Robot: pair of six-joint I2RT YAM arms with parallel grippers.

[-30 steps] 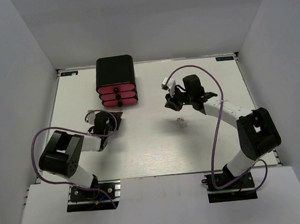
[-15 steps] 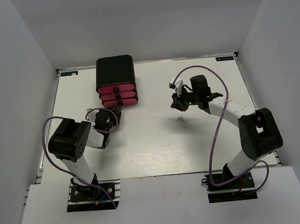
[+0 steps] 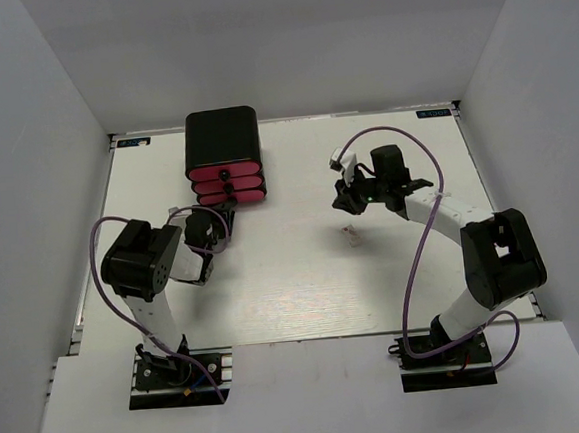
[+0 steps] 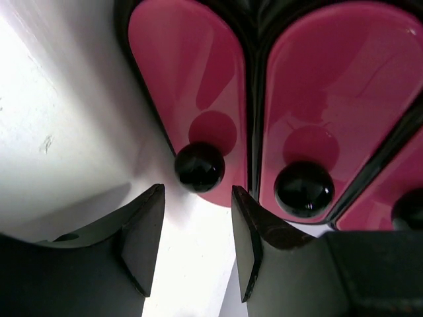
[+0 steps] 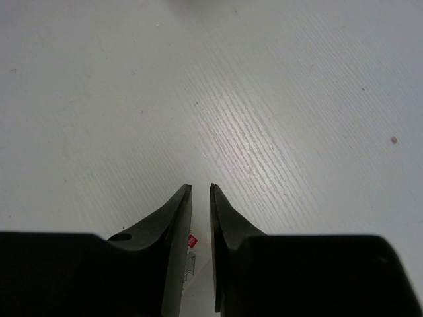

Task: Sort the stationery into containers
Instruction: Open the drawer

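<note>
Left wrist view is giving you the relation that matters. The left claw [image 4: 196, 206] is standing wide and holding nothing. The lowest knob [image 4: 199, 166] is sitting straight ahead of the gap, just beyond the fingertips and not yet between them. That knob belongs to the bottom drawer [image 4: 188, 72], the one lying nearest the worktop [image 3: 295, 286]. The middle knob [image 4: 304, 189] is sitting just beside it, off to the right of the right-hand finger, so you are lining up on the bottom drawer and not its neighbour.

The gap is looking a little wider than the knob, and the knob is sticking out toward the claw. As I am reading it, a short straight advance is what is being called for, then a close and a pull back toward the near edge. The margin to the middle knob is looking slim, so any sideways drift is risking a clip on it.

From the top, the containers [image 3: 223, 146] are standing at the far left, right in front of your left arm. The right claw [image 3: 346, 200] is hanging well apart from them, narrowed to a slit with nothing between its tips. It is hovering near a small white item [image 3: 350, 234] lying on the worktop. That is the only stationery showing; I cannot tell where the rest is.
</note>
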